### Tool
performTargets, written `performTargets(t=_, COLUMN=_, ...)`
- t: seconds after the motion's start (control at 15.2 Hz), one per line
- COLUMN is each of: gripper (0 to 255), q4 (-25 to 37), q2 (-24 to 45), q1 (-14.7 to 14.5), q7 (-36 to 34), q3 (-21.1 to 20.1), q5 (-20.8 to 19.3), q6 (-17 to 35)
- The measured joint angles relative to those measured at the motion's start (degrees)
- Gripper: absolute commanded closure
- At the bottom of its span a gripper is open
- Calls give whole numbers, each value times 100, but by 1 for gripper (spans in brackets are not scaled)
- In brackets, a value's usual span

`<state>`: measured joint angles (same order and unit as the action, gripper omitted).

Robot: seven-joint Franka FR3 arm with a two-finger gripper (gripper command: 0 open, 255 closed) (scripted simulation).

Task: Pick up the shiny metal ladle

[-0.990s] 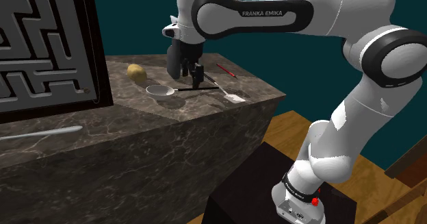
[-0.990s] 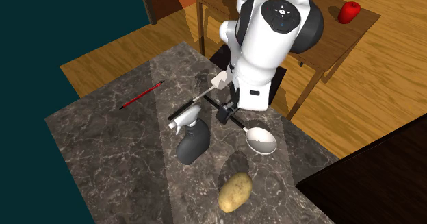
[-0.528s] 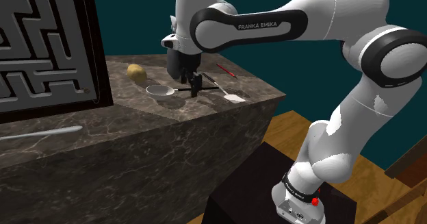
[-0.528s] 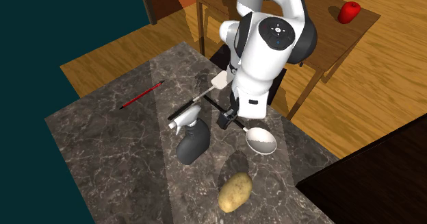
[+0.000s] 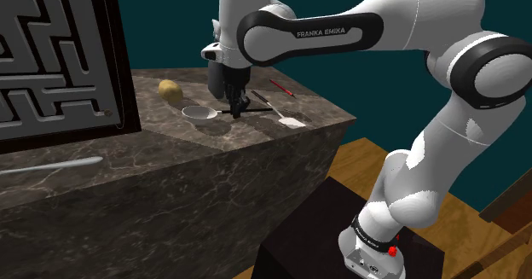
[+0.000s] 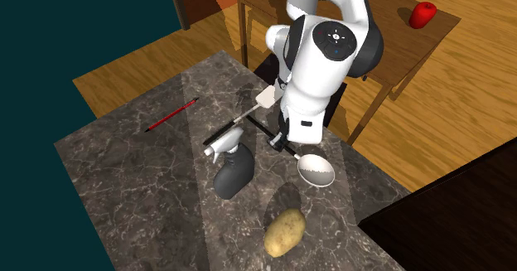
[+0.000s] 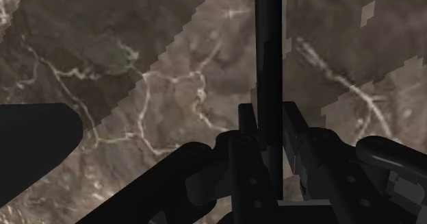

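The ladle lies flat on the dark marble counter (image 5: 256, 136); its shiny round bowl (image 5: 199, 113) (image 6: 316, 171) joins a thin black handle (image 7: 268, 44). My black gripper (image 5: 238, 108) (image 6: 279, 142) (image 7: 270, 130) stands upright over the middle of that handle. In the wrist view both fingers (image 7: 244, 140) press against the handle's sides, so the gripper is shut on it. The ladle's bowl still rests on the counter.
A potato (image 5: 170, 90) (image 6: 284, 231) lies beyond the ladle bowl. A dark spray bottle (image 6: 232, 166), a white spatula (image 5: 292, 121) (image 6: 263, 99) and a red pencil (image 5: 282, 89) (image 6: 171, 115) lie close by. A maze board (image 5: 51, 55) stands at the shoulder view's left.
The gripper came down onto the ladle handle and its fingers closed on it. The ladle has not moved.
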<state>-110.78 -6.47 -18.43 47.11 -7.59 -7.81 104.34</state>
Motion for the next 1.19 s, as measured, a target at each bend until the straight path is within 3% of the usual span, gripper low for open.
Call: performTargets(t=1.19, gripper=255, q4=1197, q2=88, q1=-11, q7=116, q3=-21, q5=13, q6=-1111)
